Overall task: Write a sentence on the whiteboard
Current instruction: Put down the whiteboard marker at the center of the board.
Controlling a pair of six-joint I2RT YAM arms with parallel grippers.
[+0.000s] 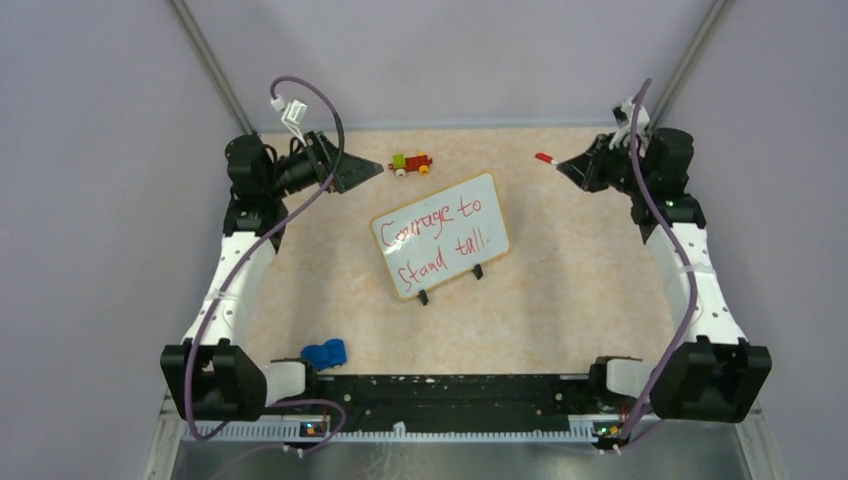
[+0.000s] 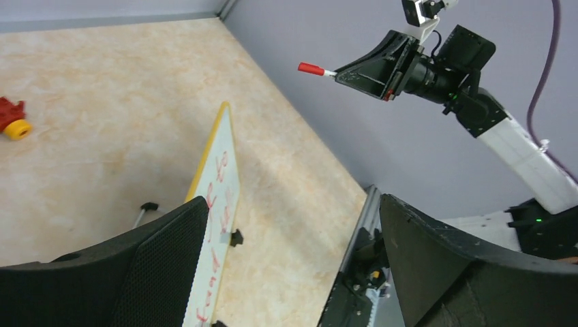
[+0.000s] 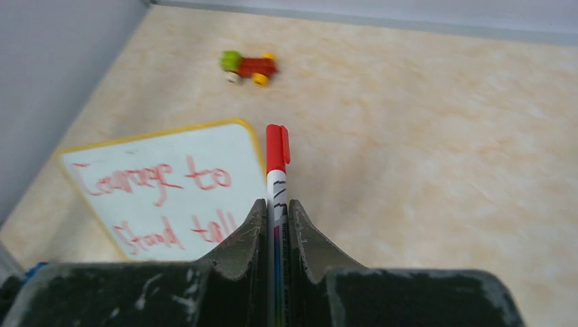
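The whiteboard [image 1: 482,192] stands tilted on two black feet mid-table. The sentence [image 1: 428,226], "Courage to stand tall." in red, fills it in two lines. My right gripper [image 1: 565,165] is raised at the far right, away from the board, shut on a red-capped white marker [image 1: 545,158] that points left. The right wrist view shows the marker [image 3: 277,153] clamped between the shut jaws of the gripper [image 3: 276,208], to the right of the board [image 3: 225,146]. My left gripper [image 1: 375,170] hangs at the far left, open and empty [image 2: 293,204], and sees the board edge-on [image 2: 228,170].
A small red, green and yellow toy car [image 1: 411,163] lies behind the board. A blue toy [image 1: 324,353] lies near the left arm's base. Lilac walls close in the table on three sides. The black base rail [image 1: 450,390] runs along the near edge.
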